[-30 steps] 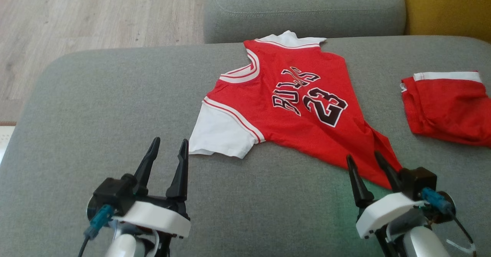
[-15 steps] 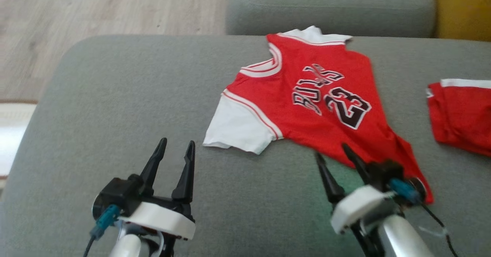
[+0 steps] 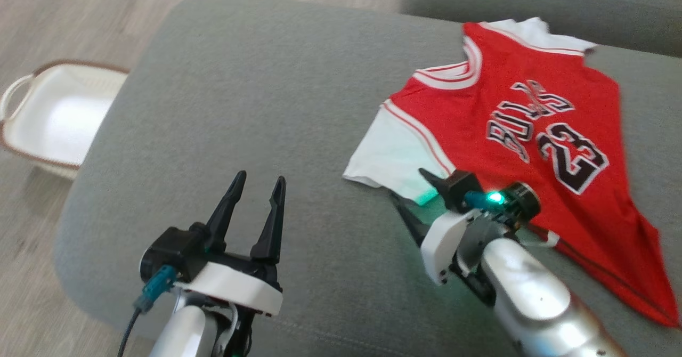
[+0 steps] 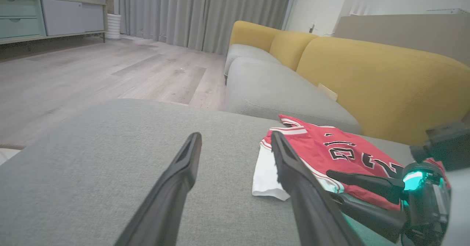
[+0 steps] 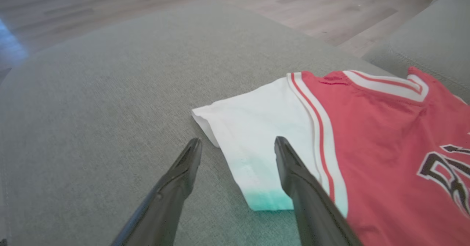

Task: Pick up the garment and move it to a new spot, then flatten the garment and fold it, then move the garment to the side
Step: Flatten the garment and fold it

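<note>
The garment [image 3: 533, 128] is a red jersey with white sleeves and black lettering, spread on the grey sofa cushion [image 3: 256, 80] at the right. My right gripper [image 3: 409, 185] is open, low at the near edge of the white sleeve [image 3: 389, 154]. In the right wrist view that sleeve [image 5: 257, 136] lies between and beyond my right gripper [image 5: 238, 141], whose right finger is over the cloth. My left gripper [image 3: 261, 178] is open and empty above bare cushion, left of the garment [image 4: 330, 148]. The left wrist view has my left gripper [image 4: 235, 136] pointing past the sleeve.
A white basket [image 3: 16, 144] with a brown rim stands on the wooden floor off the cushion's left edge. A second grey seat [image 4: 271, 91] and yellow backrests [image 4: 374, 77] lie beyond the garment. Bare cushion stretches left of the jersey.
The head camera has turned left, bringing the basket into view. My right gripper has moved left along the garment's near edge, from the red hem corner to the white sleeve. The left gripper has moved a little left, away from the sleeve.
</note>
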Tool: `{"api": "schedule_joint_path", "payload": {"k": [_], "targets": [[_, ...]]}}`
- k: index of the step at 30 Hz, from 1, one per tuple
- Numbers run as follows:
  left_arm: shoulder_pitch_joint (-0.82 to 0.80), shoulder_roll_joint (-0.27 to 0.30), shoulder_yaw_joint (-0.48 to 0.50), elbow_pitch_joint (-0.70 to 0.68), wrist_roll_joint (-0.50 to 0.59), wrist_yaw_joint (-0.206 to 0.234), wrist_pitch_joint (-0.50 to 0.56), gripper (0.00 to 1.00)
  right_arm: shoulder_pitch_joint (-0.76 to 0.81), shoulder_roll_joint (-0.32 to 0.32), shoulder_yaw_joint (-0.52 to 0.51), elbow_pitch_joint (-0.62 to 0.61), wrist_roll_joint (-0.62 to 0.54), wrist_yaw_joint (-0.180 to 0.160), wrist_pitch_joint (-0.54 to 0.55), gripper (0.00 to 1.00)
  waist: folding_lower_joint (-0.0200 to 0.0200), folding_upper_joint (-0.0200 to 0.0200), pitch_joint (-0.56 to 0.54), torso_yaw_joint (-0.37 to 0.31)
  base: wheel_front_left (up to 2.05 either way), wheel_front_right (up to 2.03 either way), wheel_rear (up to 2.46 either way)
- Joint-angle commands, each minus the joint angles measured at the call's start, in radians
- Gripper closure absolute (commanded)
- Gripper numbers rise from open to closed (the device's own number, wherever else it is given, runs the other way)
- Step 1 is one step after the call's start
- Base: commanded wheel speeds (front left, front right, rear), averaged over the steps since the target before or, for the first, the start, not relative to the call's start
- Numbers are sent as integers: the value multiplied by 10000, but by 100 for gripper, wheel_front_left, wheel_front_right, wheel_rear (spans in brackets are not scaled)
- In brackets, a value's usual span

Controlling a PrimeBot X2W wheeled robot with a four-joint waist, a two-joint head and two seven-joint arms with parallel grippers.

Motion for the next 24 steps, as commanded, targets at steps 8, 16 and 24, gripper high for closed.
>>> {"api": "schedule_joint_path", "payload": {"k": [8, 16, 24], "targets": [[-649, 47, 117, -334, -295, 138, -61, 0, -1601, -116, 998, 2068, 50, -9, -278, 0, 0, 0, 621, 1031, 0, 0, 0], [-752, 47, 33, -416, -395, 201, -61, 0, -2384, -59, 1384, 3352, -20, -9, -776, 0, 0, 0, 894, 1161, 0, 0, 0], [-851, 47, -31, -454, -516, 269, -61, 0, -2981, 158, 1319, 4327, -87, -9, -1251, 0, 0, 0, 1146, 1085, 0, 0, 0]]}}
